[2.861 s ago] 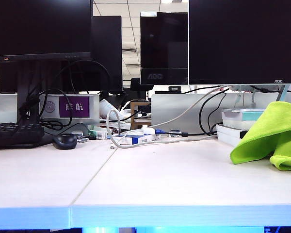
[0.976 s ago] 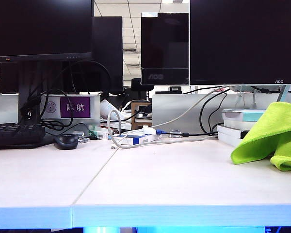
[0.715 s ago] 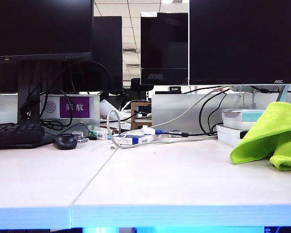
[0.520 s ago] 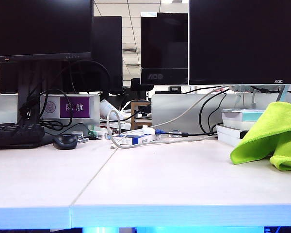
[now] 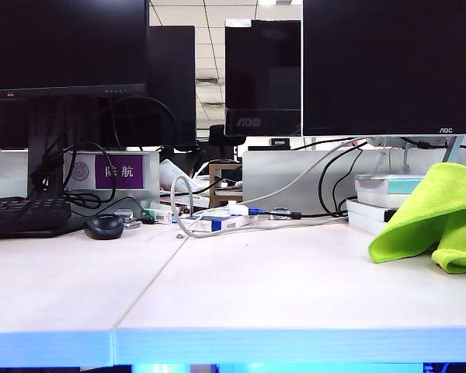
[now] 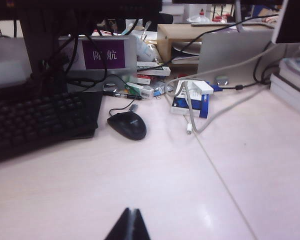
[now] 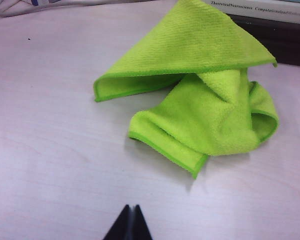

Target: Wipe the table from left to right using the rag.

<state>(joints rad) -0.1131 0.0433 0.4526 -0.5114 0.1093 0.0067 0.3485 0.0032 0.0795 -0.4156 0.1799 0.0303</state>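
Nothing has shifted on the table. Rag lies crumpled far right. Both grippers, left & right, closed, empty. Open right, pinch hem.

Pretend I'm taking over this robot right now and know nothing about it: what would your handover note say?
Left gripper: shut, empty, above the left part of the table, short of the black mouse and keyboard.
Right gripper: shut, empty, above the table just short of the rag.
Rag: crumpled in a heap at the table's right end, partly leaning on the stacked books; neither gripper touches it.
Done: the rag lying at the right end suggests the wipe is finished, but the pictures cannot confirm it.
Left: if not wiped, pick up the rag, carry it left and sweep rightwards.
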